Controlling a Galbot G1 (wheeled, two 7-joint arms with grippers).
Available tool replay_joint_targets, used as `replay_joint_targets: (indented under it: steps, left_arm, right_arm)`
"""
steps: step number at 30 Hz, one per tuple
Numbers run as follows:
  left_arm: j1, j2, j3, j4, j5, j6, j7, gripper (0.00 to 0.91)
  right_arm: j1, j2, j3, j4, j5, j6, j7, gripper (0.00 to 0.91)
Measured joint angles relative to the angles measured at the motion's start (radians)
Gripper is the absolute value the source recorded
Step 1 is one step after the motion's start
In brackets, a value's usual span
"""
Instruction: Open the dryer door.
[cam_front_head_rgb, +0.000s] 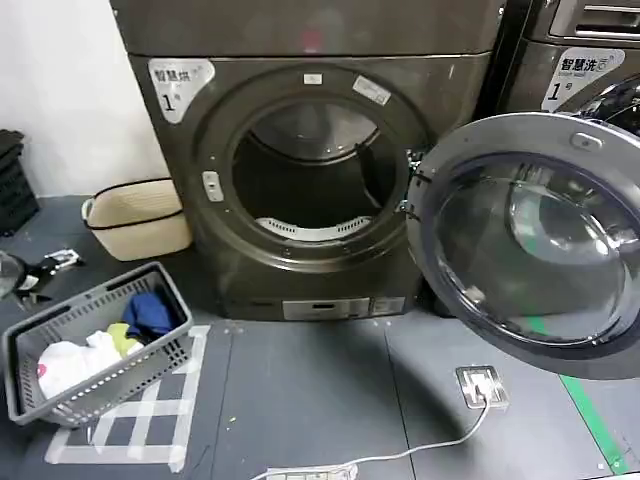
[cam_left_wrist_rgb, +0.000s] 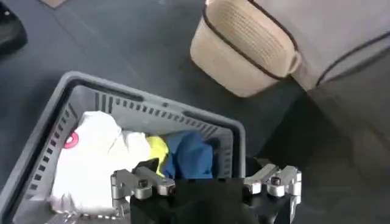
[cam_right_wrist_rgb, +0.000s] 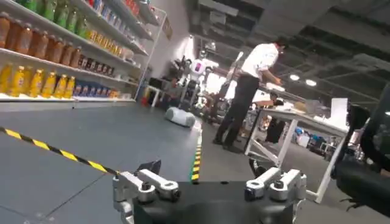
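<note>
The dark grey dryer (cam_front_head_rgb: 300, 40) stands ahead in the head view. Its round door (cam_front_head_rgb: 530, 240) is swung wide open to the right, hanging from hinges (cam_front_head_rgb: 410, 185) beside the drum opening (cam_front_head_rgb: 315, 170). The drum looks dark inside. My left gripper (cam_left_wrist_rgb: 204, 167) hovers open over a grey laundry basket (cam_left_wrist_rgb: 152, 100), far from the door, with nothing between its fingers. My right gripper (cam_right_wrist_rgb: 202, 167) is open too and faces out into the room, away from the dryer, holding nothing.
The grey laundry basket (cam_front_head_rgb: 90, 300) with white, yellow and blue clothes sits on the floor at front left. A beige woven basket (cam_front_head_rgb: 135, 220) leans by the dryer's left side. A second machine (cam_front_head_rgb: 570, 60) stands right. A floor socket (cam_front_head_rgb: 482, 385) with a cable lies under the open door.
</note>
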Motion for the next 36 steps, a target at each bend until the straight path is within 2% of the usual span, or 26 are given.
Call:
replay_joint_targets:
  steps: [8, 12, 36]
  left_arm:
    - [-0.029, -0.027, 0.002, 0.081, 0.002, 0.0, -0.013, 0.907]
    - [-0.032, -0.029, 0.0, 0.096, -0.003, 0.0, -0.013, 0.907]
    - [-0.025, -0.033, -0.023, 0.143, 0.009, 0.0, -0.011, 0.907]
  right_arm:
    - [0.0, 0.004, 0.007, 0.001, 0.001, 0.008, -0.019, 0.907]
    - [-0.001, 0.004, 0.007, 0.001, 0.017, 0.017, -0.019, 0.907]
    - [0.0, 0.005, 0.003, -0.001, 0.015, 0.018, -0.02, 0.907]
